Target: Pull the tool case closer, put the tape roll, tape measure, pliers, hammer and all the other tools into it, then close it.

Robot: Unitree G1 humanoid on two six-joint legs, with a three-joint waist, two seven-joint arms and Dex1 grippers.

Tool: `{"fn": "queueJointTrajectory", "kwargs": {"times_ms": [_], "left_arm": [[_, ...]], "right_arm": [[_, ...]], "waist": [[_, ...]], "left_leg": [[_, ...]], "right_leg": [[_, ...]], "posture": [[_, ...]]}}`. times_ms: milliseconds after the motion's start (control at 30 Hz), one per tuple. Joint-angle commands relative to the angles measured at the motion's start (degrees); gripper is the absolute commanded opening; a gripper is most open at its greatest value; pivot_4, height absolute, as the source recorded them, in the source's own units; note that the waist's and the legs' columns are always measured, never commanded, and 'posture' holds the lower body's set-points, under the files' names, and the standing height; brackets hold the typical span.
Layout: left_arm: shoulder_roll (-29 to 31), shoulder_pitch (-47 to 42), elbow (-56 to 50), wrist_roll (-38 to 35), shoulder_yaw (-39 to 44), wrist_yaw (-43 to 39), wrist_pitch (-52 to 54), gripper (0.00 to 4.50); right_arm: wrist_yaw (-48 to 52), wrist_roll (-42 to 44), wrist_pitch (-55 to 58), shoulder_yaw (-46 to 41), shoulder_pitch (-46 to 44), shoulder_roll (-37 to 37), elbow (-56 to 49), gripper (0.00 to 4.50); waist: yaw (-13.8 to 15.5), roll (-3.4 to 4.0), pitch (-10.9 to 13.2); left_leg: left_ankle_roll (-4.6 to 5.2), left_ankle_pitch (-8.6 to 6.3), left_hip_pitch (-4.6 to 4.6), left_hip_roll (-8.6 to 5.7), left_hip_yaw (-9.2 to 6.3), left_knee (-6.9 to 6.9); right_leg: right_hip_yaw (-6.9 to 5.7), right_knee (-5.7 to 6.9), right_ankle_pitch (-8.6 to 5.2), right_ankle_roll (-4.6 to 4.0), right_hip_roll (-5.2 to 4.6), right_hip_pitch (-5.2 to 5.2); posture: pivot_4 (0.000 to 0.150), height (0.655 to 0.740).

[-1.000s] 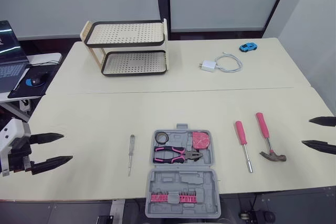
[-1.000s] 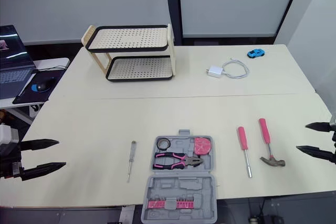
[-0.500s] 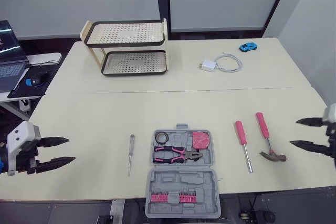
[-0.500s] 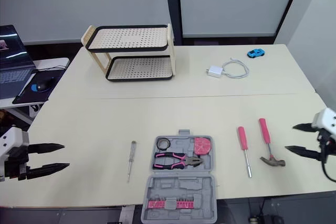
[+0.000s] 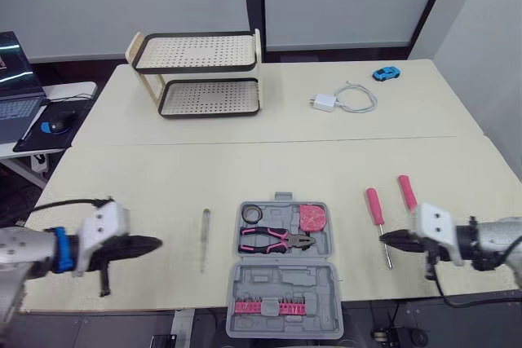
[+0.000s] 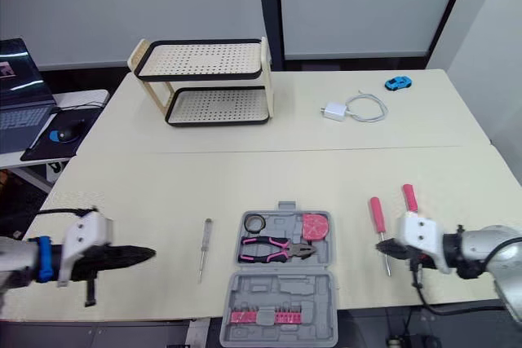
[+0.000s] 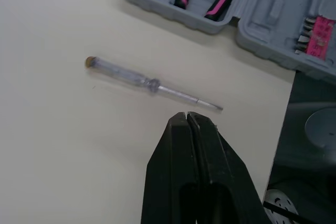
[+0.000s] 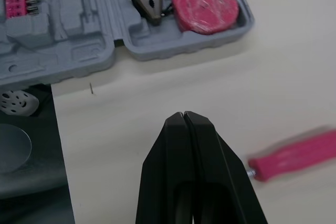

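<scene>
The grey tool case (image 5: 314, 244) lies open at the table's front edge. In it are a tape roll (image 5: 251, 214), pink-handled pliers (image 5: 276, 240), a pink tape measure (image 5: 311, 218) and a row of pink bits (image 5: 263, 308). A clear screwdriver (image 5: 204, 238) lies left of the case. My left gripper (image 5: 155, 243) is shut with nothing in it, its tip just left of that screwdriver (image 7: 149, 83). Right of the case lie a pink screwdriver (image 5: 373, 205) and a hammer (image 5: 405, 191), whose head is hidden. My right gripper (image 5: 383, 238) is shut and holds nothing, with its tip over the pink screwdriver's shaft.
A two-tier perforated rack (image 5: 200, 75) stands at the back left. A white charger with cable (image 5: 334, 100) and a blue toy car (image 5: 386, 73) lie at the back right. A side desk with a laptop (image 5: 12, 79) and a mouse (image 5: 55, 125) sits to the left.
Both grippers have gone from open to shut and swung inward toward the case, the left toward the clear screwdriver, the right over the hammer and pink screwdriver.
</scene>
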Motion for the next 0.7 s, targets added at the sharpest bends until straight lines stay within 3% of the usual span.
{"fn": "queueJointTrajectory", "kwargs": {"times_ms": [33, 267, 700], "left_arm": [[-0.8, -0.1, -5.1, 1.0, -3.0, 3.0, 2.8, 0.0], [-4.3, -4.9, -5.3, 8.7, -14.8, 8.2, 3.0, 0.0], [-12.5, -9.1, -0.1, 17.2, -24.8, 17.0, 3.5, 0.0]], "right_arm": [[-1.6, -1.3, 1.2, 2.4, -1.1, 0.6, -2.8, 0.02], [-4.9, -6.7, 2.0, 10.2, -1.5, 3.6, -3.2, 0.02], [-9.3, -12.5, 3.7, 15.5, -1.2, 6.1, -3.4, 0.02]], "waist": [[0.0, 0.0, 0.0], [0.1, -0.03, 0.0], [0.3, -0.14, -0.1]], "left_leg": [[0.0, 0.0, 0.0, -0.01, 0.0, 0.0], [0.0, 0.0, 0.02, -0.02, -0.04, 0.03], [-0.01, 0.01, 0.02, -0.05, -0.11, 0.05]], "right_leg": [[0.0, 0.0, 0.0, 0.0, 0.0, 0.0], [-0.04, 0.01, 0.0, 0.0, 0.01, 0.04], [-0.07, 0.02, 0.0, 0.0, 0.02, 0.05]], "posture": [[0.15, 0.74], [0.15, 0.74], [0.15, 0.74]]}}
